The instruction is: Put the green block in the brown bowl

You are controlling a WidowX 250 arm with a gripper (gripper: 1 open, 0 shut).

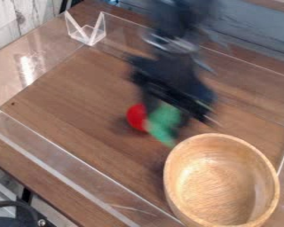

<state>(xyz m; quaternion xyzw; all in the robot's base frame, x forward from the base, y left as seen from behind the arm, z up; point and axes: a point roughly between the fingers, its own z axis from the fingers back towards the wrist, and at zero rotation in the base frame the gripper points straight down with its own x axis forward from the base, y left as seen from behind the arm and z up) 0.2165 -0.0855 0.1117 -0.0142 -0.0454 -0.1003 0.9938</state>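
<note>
The blurred dark gripper (170, 105) is pinching the flat bright green block (167, 123), jaws nearly closed on it. The block is hanging just up-left of the round light-brown wooden bowl (258, 158), its long axis apparently pointing down toward the rim.

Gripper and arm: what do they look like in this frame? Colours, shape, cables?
Heavily motion-blurred. The gripper reads as a dark, near-black blocky mass, and the arm above it is equally dark with some greyish patches. No cables, markings or finger shapes can be made out through the blur.
</note>
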